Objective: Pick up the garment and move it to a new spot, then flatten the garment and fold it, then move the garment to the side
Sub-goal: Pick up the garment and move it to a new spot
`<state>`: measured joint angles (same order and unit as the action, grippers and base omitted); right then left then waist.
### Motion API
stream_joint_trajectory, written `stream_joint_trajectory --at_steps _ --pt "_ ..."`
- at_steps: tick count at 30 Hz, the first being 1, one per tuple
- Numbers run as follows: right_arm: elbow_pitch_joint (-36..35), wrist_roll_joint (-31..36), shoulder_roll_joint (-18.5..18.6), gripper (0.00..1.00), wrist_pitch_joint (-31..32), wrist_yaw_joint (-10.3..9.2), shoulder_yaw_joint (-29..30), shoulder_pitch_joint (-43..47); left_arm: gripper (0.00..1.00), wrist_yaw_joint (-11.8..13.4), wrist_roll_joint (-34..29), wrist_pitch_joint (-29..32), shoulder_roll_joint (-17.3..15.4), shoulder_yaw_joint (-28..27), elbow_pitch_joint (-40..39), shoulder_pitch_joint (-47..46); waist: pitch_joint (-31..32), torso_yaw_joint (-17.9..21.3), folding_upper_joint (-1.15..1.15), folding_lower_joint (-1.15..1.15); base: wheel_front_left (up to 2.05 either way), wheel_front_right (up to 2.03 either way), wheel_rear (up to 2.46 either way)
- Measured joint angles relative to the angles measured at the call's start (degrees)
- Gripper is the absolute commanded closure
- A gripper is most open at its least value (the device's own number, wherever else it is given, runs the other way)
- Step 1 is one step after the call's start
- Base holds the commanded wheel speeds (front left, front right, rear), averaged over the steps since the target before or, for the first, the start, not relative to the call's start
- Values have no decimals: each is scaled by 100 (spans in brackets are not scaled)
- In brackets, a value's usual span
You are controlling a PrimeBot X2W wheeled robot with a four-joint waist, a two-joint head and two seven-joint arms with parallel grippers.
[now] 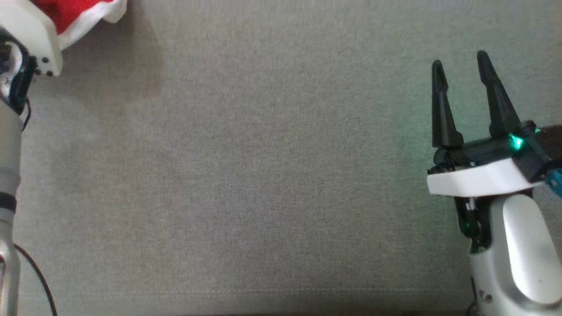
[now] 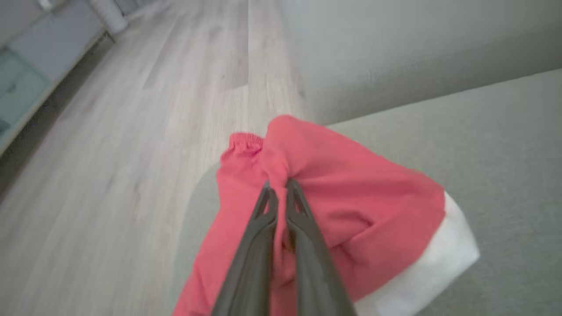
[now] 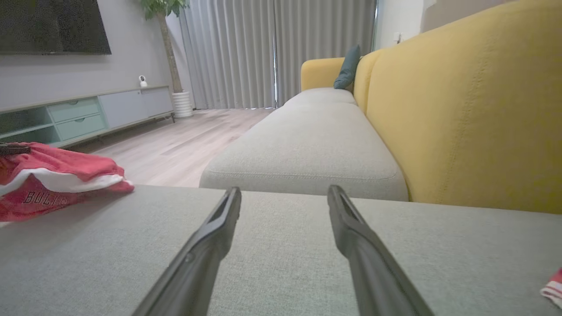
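Nearest to me in the head view, my right gripper (image 1: pixel 459 59) sits at about 3 o'clock. Its two dark fingers are spread wide, point toward 12 and have nothing between them. The right wrist view agrees: the fingers stand well apart, with only grey cushion (image 1: pixel 263 175) showing through the gap.

My left forearm (image 1: pixel 9 175) runs up the 9 o'clock edge of the head view. In the left wrist view, my left gripper (image 2: pixel 277 186) has its fingers pressed almost together, pinching a fold of the garment (image 2: pixel 351 197) at the tips.

The garment is a pair of red shorts with a white band. It is bunched at the cushion's rounded corner, at about 11 o'clock in the head view, partly under my left wrist. From the right wrist view it lies at 9 o'clock with dark lettering on the red cloth. I cannot tell whether it is lifted clear of the cushion or resting on it.

A scrap of red and white cloth (image 3: pixel 554 287) shows at 4 o'clock in the right wrist view; I cannot make out what it is.

Beyond the cushion's edge is pale wood floor (image 2: pixel 131 131). Further off, a second grey seat (image 3: pixel 307 145) runs toward 12, with a yellow backrest (image 3: pixel 461 109) at 3 o'clock and a teal pillow (image 3: pixel 347 68) at its far end. A low cabinet (image 3: pixel 88 116) stands at 9 o'clock, and grey curtains (image 3: pixel 272 52) hang at the back.
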<state>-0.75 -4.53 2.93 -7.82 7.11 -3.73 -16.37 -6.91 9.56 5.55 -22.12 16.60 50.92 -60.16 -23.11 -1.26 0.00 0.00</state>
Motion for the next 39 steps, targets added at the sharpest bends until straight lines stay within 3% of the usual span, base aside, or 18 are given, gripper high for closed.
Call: stream_joint_trajectory --at_steps 11,18,24,29,37,38,39 --pt "252 -157 -7 0 -125 0 275 453 100 -67 -15 -162 -7 937 -978 -6 893 223 0 0 0 0 0" --pt "330 -308 -15 0 -180 0 414 731 100 -67 586 -58 19 1829 -2299 129 1304 502 0 0 0 0 0" --pt "358 -432 -16 0 -244 0 457 896 100 -67 1029 99 120 2259 -3259 882 1385 782 0 0 0 0 0" --pt "405 -526 -18 0 -323 0 416 896 100 81 1203 51 359 2535 -3370 1766 1230 929 0 0 0 0 0" --pt "479 -558 -22 0 -428 0 383 887 100 344 1250 -522 638 2869 -2862 2861 1048 1109 0 0 0 0 0" --pt "495 -557 -22 0 -430 0 387 887 99 408 1268 -628 670 2864 -2843 2919 1056 1107 0 0 0 0 0" --pt "533 -557 -22 0 -431 0 393 887 76 515 1282 -853 742 2838 -2818 3004 1090 1094 0 0 0 0 0"
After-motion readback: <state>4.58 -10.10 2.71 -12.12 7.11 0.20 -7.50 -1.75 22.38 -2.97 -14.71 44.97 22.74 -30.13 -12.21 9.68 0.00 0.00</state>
